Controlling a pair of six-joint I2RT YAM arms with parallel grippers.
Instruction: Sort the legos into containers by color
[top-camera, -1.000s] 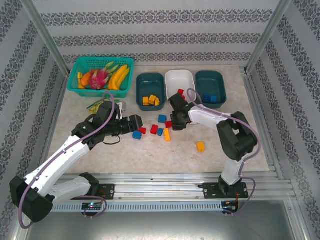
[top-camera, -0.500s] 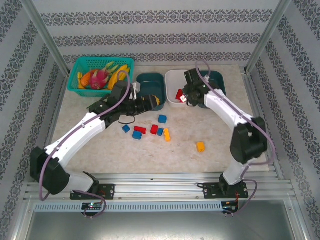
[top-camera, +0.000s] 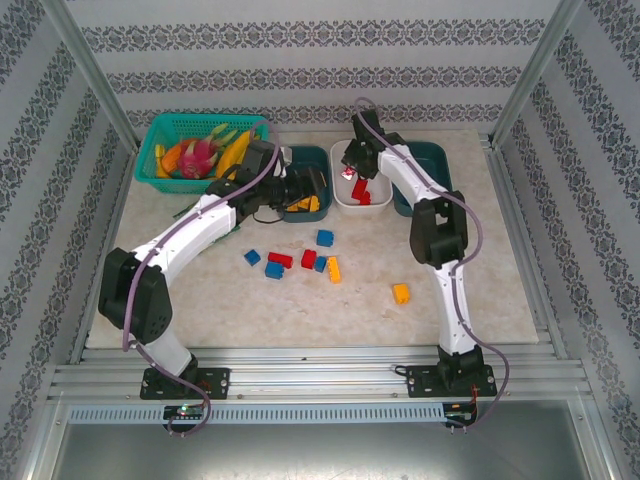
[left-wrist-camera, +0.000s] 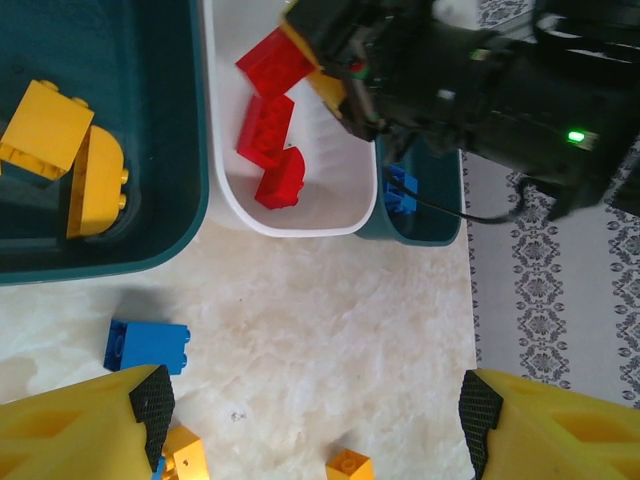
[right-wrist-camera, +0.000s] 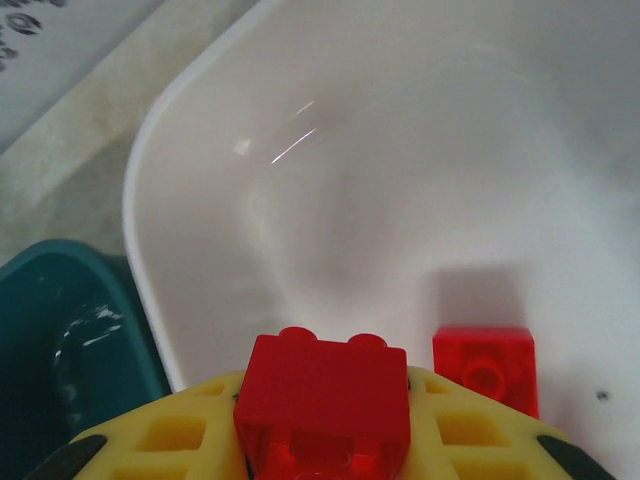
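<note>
Pinching studded red brick (right-wrist-camera: 322, 405), right claw (right-wrist-camera: 322, 452) overhangs glossy white tub (right-wrist-camera: 330, 170)

Both arms are stretched way out toward the far side of the worktop. The left arm (top-camera: 200, 225) angles out and over to the right, and the left hand (top-camera: 305, 190) has its yellow fingers (left-wrist-camera: 90, 430) spread wide apart. The right arm (top-camera: 452, 300) runs nearly straight out, then leans left. The right hand (top-camera: 352, 165) points down, pinched tight on a red lego (right-wrist-camera: 325, 400). The two hands sit near each other.

Two bricks (left-wrist-camera: 265, 130), apparently, in middle tub (left-wrist-camera: 330, 160)
</note>
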